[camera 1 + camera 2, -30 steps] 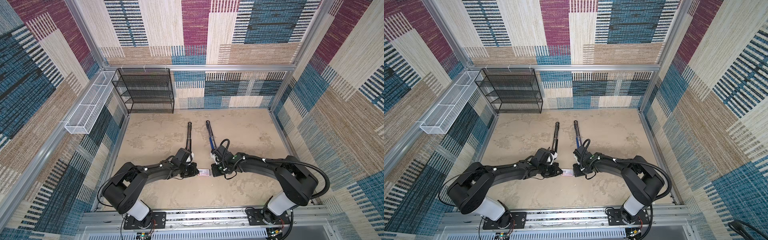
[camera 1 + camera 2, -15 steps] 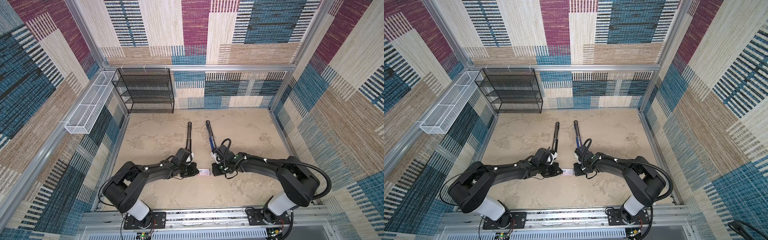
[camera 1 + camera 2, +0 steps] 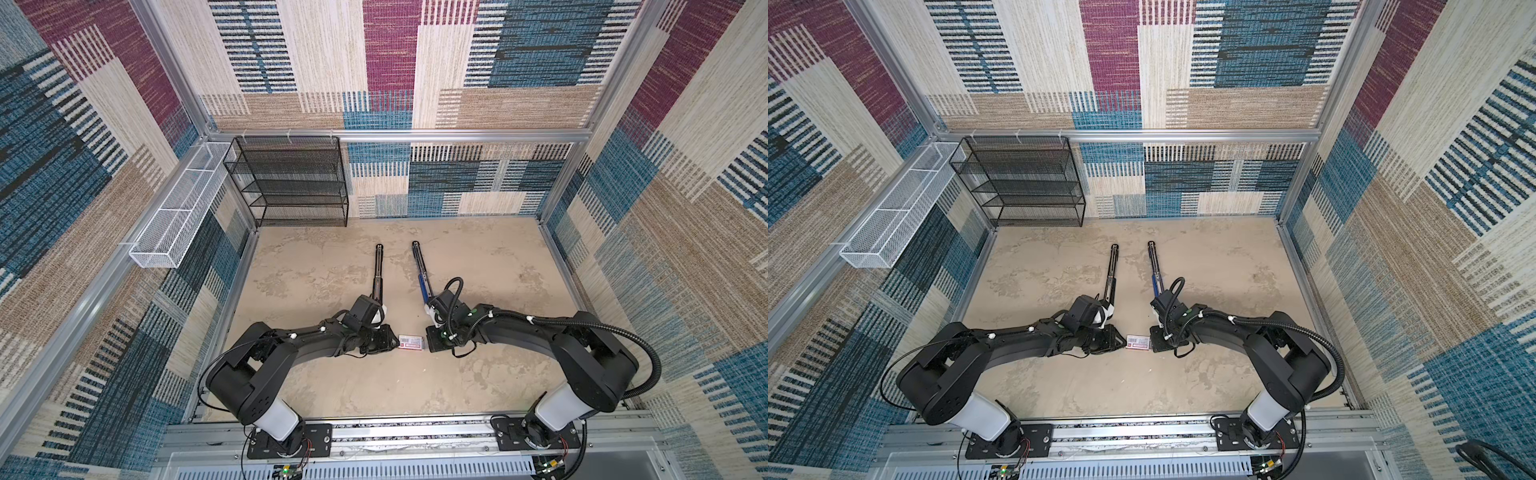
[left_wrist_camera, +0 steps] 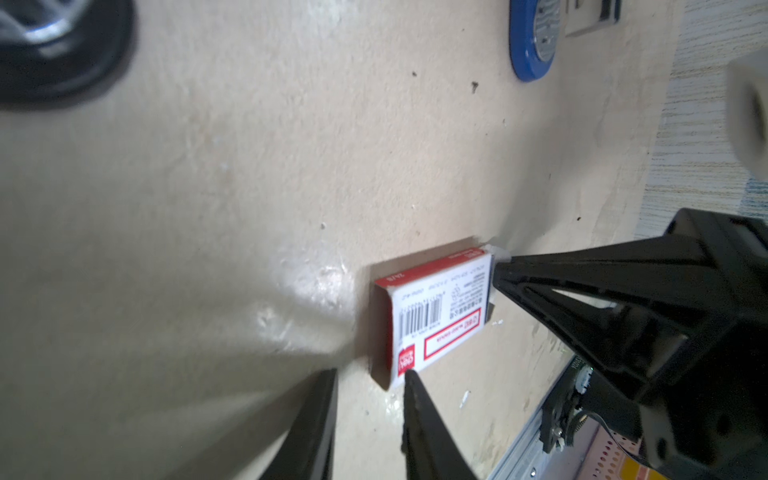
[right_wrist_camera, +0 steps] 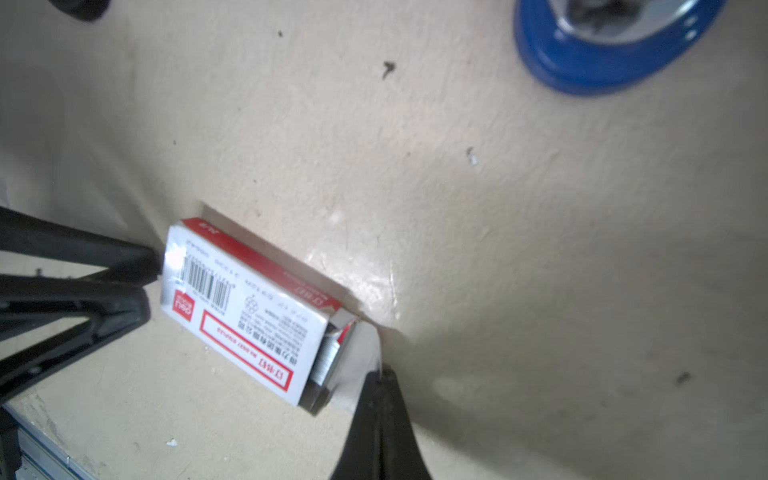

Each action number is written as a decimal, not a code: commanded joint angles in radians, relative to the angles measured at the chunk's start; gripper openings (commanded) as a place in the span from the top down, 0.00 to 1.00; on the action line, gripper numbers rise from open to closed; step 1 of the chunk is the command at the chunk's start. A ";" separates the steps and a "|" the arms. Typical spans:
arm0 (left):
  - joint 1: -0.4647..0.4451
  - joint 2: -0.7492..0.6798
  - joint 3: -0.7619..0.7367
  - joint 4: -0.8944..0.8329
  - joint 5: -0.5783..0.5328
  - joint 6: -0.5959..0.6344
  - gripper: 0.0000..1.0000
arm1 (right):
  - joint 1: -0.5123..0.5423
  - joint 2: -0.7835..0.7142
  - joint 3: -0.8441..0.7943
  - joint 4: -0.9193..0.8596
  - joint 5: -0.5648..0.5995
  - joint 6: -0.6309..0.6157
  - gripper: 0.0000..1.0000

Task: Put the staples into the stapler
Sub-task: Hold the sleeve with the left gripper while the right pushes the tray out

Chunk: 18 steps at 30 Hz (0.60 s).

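lying well beyond the staple box [image 3: 410, 342], the blue stapler [image 3: 422, 284] awaits loading. left gripper [image 4: 370, 374], jaws parted, holds nothing at the box's barcode end. right gripper [image 5: 380, 374] is closed on the white cardboard flap at the box's open end, seemingly to draw out the staples [image 5: 326, 361].

- Clock directions take the reach of the left gripper [image 4: 371, 373] as twelve o'clock; its two black fingers stand apart.
- The white-and-red staples box [image 4: 440, 316] lies flat on the beige table [image 4: 249, 166] just ahead, between twelve and one o'clock, barcode up. One fingertip [image 4: 409, 376] touches its near corner.
- The right gripper [image 4: 498, 272] points in from three o'clock, tips together against the box's far end, where a white cardboard flap [image 4: 496, 250] pokes out.
- A blue stapler end [image 4: 525, 54] lies well off at one o'clock, and a blurred black rounded shape [image 4: 54, 54] at ten.
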 commanded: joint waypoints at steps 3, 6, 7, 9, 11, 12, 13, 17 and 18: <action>0.001 0.031 0.031 0.009 0.026 0.027 0.71 | 0.001 0.007 0.006 0.021 -0.012 -0.003 1.00; 0.001 0.041 0.042 0.012 0.028 0.029 0.74 | 0.002 0.006 0.004 0.023 -0.015 -0.001 1.00; 0.001 0.045 0.046 0.014 0.029 0.029 0.76 | 0.002 0.006 0.003 0.023 -0.016 0.000 1.00; 0.001 0.053 0.055 0.012 0.034 0.031 0.81 | 0.002 0.006 0.000 0.025 -0.017 0.000 1.00; 0.001 0.062 0.061 0.012 0.036 0.033 0.92 | 0.002 0.008 0.000 0.026 -0.018 0.000 1.00; 0.001 0.065 0.064 0.008 0.038 0.033 0.98 | 0.002 0.007 -0.002 0.026 -0.018 0.000 1.00; 0.001 0.066 0.065 0.007 0.039 0.034 1.00 | 0.001 0.007 -0.002 0.025 -0.016 0.000 1.00; 0.001 0.057 0.057 0.006 0.037 0.033 1.00 | 0.002 0.001 -0.008 0.016 0.002 0.002 1.00; 0.001 0.054 0.054 0.004 0.032 0.032 1.00 | 0.001 -0.003 -0.011 0.014 0.010 0.002 1.00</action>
